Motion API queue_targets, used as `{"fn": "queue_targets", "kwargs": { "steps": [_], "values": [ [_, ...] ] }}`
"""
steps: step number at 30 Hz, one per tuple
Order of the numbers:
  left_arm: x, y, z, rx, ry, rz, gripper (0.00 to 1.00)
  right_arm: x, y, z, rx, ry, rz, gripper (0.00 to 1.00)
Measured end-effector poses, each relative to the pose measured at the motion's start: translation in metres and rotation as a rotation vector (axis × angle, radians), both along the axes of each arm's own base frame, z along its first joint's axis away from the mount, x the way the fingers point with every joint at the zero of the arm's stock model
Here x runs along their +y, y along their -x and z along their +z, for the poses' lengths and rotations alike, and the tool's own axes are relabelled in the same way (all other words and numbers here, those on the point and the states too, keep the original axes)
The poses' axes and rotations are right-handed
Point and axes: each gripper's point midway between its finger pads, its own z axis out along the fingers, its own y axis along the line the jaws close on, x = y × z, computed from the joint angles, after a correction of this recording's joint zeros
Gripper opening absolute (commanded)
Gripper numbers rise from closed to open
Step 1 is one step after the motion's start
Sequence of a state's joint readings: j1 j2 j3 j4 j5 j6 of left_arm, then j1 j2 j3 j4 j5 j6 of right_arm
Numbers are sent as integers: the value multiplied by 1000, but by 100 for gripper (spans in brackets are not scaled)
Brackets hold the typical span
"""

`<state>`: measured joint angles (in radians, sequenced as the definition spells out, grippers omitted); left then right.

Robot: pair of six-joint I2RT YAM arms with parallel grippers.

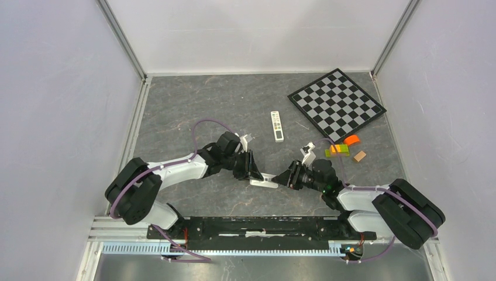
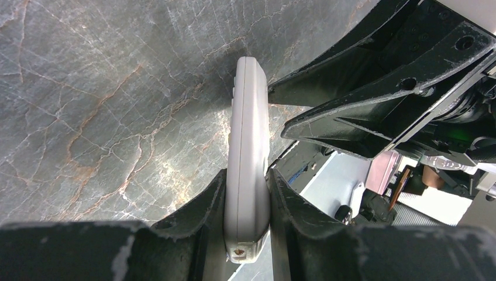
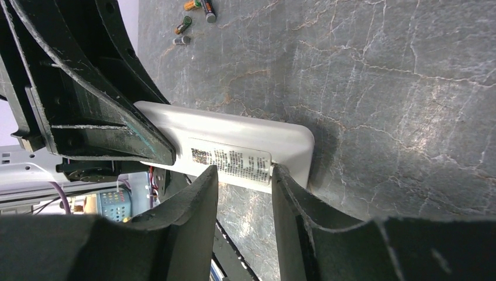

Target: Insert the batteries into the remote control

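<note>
One rigid remote control sat mid-frame, its broad faces clamped by the left end effector. The right end effector stood slightly parted, its fingertips on the remote's back. Batteries lay upper left on the worktop: likely slick, roll-prone, best pinched mid-barrel.

You have the remote control, a slim white bar, turned on its long edge over the worktop. One end is pinched in the left tool, and its labelled back faces the right tool. The batteries, tiny dark cylinders, lie loose, well apart from it.
</note>
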<state>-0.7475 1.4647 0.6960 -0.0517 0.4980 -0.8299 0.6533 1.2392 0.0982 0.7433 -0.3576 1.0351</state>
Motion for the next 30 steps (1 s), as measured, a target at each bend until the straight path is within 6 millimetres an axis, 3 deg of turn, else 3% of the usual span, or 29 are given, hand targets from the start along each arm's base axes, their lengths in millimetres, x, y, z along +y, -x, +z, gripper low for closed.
{"fn": "queue_targets", "kwargs": {
  "steps": [12,21,30],
  "values": [
    [2,-2,-1,-12,-26,17,2,-4,-2,4,-55,30,4,41],
    [7,-11,1,-61,-69,69,2,-4,-20,14,-113,110,-16,42],
    [18,-40,9,-185,-159,195,2,-4,-42,37,-184,162,-63,43]
  ]
}}
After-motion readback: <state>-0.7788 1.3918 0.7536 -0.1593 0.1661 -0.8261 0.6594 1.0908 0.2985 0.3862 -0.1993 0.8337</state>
